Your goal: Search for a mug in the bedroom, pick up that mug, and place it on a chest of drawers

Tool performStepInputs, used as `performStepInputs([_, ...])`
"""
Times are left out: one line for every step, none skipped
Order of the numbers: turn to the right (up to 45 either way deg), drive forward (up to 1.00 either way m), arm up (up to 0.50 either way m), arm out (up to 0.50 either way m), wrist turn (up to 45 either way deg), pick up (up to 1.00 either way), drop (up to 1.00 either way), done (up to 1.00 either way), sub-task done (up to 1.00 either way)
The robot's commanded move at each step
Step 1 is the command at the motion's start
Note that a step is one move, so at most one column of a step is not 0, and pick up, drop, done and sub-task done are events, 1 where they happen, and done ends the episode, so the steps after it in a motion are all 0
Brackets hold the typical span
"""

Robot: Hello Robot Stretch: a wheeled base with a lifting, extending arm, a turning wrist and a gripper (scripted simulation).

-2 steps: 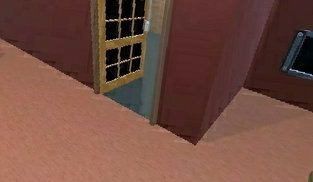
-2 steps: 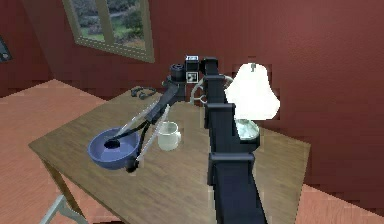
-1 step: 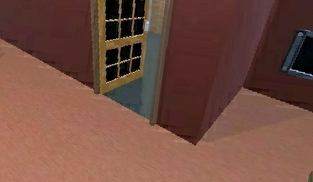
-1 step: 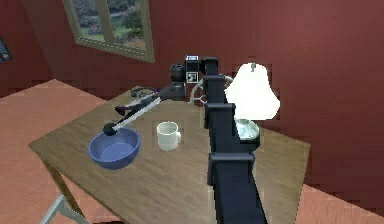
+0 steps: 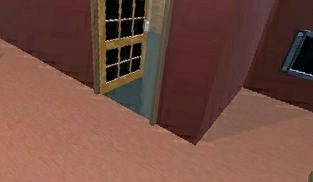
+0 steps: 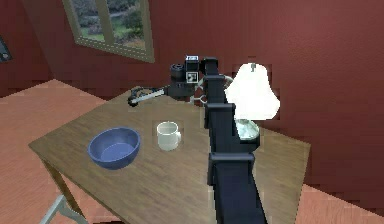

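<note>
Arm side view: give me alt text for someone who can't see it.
A white mug stands on a wooden table, with a blue bowl to its left and a white-shaded lamp to its right. The robot's dark arm reaches across the table, its gripper beyond the mug near the far edge. Dark red walls, a window upper left.

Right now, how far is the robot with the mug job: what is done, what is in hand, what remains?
Done, it seems: the search. A white mug stands on the wooden table beside a blue bowl. In hand: the reach, with the gripper out near the table's far corner, apart from the mug. Left: picking the mug up and placing it on a chest of drawers.
</note>
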Motion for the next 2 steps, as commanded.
performStepInputs([0.0,0.00,0.00,0.00,24.0,0.00,0.00,0.00,0.00])
performStepInputs([0.0,0.00,-0.30,0.00,0.0,0.00,0.00,0.00,0.00])
